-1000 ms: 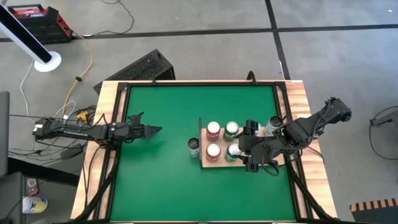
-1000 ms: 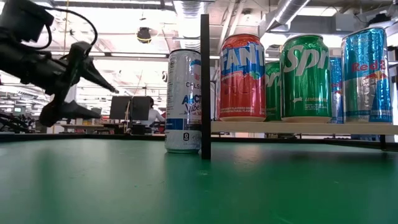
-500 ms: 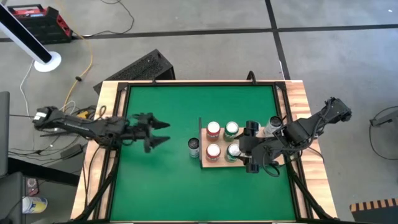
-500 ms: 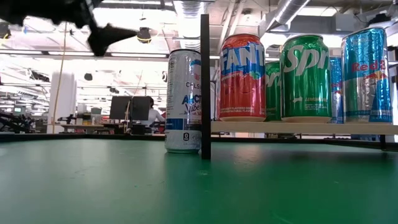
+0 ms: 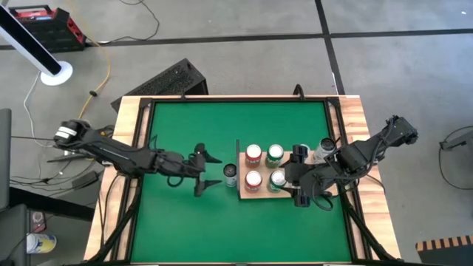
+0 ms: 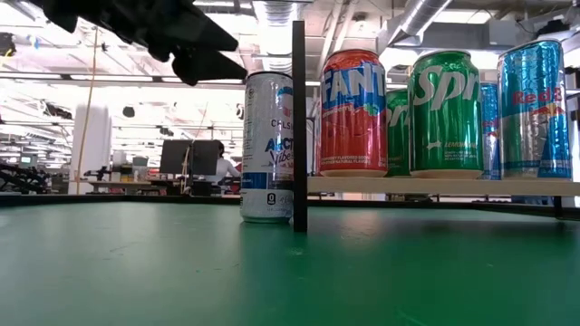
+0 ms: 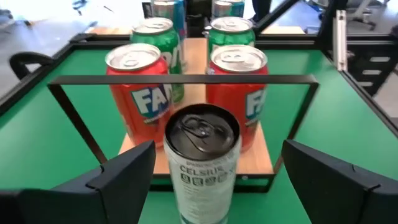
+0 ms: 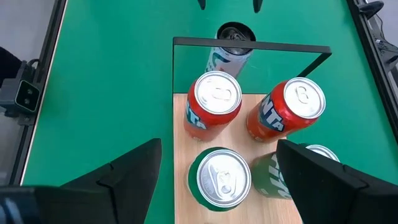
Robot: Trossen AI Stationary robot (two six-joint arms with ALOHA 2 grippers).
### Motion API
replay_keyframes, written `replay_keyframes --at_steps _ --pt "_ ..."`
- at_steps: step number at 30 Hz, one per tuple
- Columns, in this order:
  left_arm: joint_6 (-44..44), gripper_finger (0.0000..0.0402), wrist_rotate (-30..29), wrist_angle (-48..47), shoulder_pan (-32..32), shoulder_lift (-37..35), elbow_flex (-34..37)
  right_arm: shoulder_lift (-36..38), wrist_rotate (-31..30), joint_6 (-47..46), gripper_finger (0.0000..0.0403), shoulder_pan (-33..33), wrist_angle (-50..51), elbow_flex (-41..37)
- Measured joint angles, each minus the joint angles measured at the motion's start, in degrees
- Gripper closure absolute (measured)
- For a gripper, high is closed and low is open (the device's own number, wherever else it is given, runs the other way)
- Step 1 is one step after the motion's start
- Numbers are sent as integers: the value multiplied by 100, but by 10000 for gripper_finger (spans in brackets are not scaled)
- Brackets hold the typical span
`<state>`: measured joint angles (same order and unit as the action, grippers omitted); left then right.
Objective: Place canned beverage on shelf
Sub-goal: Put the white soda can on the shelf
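That tall white-and-blue aluminium drink can [image 7: 201,163] standing off the light wooden shelf [image 5: 255,193] looks rigid but slick and dentable, so I'd squeeze mid-body with the left gripper [image 5: 201,169], currently spread wide and empty just short of it.

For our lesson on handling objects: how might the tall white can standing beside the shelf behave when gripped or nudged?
The white can is tall and slim, so a high nudge could tip it. Its smooth round wall may slip in a grip. Tipped over, it would probably roll.

the tabletop [image 5: 192,214] is plain green inside a light wooden frame [image 5: 126,125]. on the pale wood shelf [image 7: 258,158] stand two red fanta cans [image 7: 138,87] and two green sprite cans [image 7: 155,34]; the celsius can [image 7: 201,163] is white with a dark top.
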<state>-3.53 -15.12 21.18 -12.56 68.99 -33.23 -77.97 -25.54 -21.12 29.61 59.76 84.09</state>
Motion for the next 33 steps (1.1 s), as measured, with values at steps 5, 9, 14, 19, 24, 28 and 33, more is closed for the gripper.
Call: replay_keyframes --at_steps 5,9,14,19,24,28,33 --pt "83 68 -218 387 0 227 0 0 2 2 62 0 -1 0" --pt "94 68 -223 390 4 240 0 0 0 20 62 0 -3 0" --pt "-133 68 -223 418 4 240 0 0 2 30 62 0 -1 0" --pt "-159 68 -223 436 4 242 0 0 2 28 62 0 -1 0" --pt "-154 66 -229 437 36 240 0 0 2 26 62 0 -1 0" --pt "-307 55 -230 432 155 240 0 0 2 24 62 0 1 0" --pt "-307 32 -204 415 310 240 0 0 7 24 62 0 4 0"
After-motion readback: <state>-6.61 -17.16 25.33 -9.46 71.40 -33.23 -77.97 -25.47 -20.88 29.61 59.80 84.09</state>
